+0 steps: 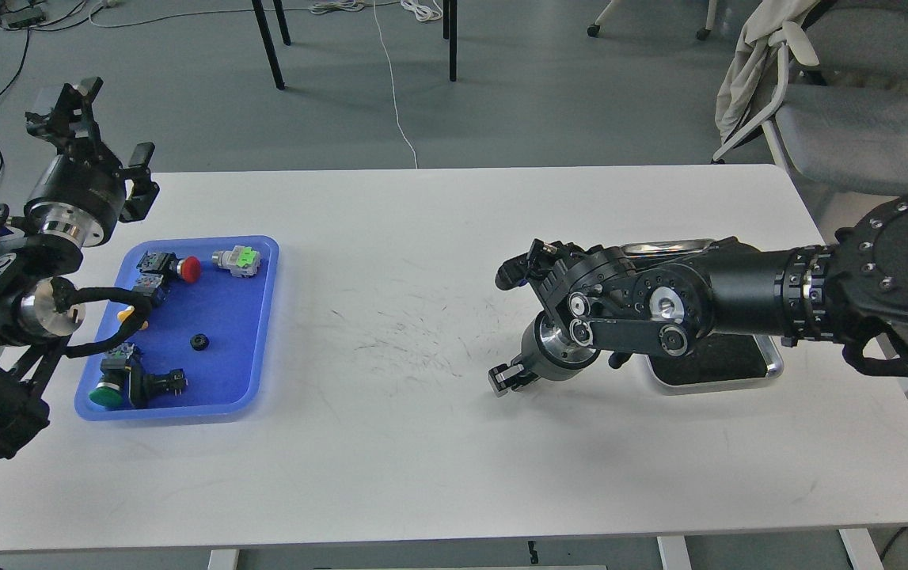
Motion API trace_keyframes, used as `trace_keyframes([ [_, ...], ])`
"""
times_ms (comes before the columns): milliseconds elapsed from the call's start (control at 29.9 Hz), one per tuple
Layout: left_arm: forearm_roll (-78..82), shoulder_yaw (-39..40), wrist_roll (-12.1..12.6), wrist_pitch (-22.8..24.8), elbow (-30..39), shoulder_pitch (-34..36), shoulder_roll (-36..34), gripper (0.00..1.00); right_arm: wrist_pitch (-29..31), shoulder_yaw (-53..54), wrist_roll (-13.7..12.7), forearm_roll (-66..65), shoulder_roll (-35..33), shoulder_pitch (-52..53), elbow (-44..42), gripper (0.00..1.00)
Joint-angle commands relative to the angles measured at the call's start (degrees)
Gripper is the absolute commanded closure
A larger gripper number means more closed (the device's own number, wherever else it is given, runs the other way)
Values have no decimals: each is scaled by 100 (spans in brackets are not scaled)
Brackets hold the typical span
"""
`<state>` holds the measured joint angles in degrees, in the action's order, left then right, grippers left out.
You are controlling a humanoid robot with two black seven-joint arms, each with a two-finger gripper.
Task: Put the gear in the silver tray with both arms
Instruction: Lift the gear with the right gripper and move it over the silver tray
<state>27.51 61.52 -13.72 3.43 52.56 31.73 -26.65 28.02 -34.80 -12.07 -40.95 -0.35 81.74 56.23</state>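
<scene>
The gear (pixel 199 342) is a small black ring lying in the blue tray (pixel 256 380) at the left. The silver tray (pixel 775 367) stands at the right, mostly hidden under my right arm; only its front right rim, part of its dark bottom and a strip of its far rim show. My right gripper (pixel 507 326) is closed and empty over the bare table, just left of the silver tray. My left gripper (pixel 103 134) is open and empty, raised above the table's far left corner, behind the blue tray.
The blue tray also holds a red push button (pixel 189 269), a green and grey part (pixel 237 260), a green button (pixel 108 393) and several dark switch parts. A chair (pixel 841 119) stands beyond the table's far right corner.
</scene>
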Motion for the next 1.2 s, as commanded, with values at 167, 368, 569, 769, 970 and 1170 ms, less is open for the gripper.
trace_keyframes([
  [167, 0, 9, 1, 0, 0, 0, 2, 2, -2, -1, 20, 16, -44, 193, 63, 98],
  [368, 9, 9, 1, 0, 0, 0, 10, 2, -2, 315, 55, 34, -359, 685, 370, 98],
  [569, 18, 9, 1, 0, 0, 9, 10, 2, -2, 815, 108, 385, -1158, 1089, 749, 98],
  [769, 18, 0, 1, -9, 0, 9, 28, 2, -2, 1238, 135, 377, -2581, 1169, 740, 98],
  [970, 35, -9, 9, -18, 0, 9, 54, 2, -2, 1238, 258, 228, -3637, 1020, 662, 98],
  [1170, 44, -9, 9, -132, 44, 9, 116, 2, -2, 1256, 319, -124, -3964, 493, 196, 98],
])
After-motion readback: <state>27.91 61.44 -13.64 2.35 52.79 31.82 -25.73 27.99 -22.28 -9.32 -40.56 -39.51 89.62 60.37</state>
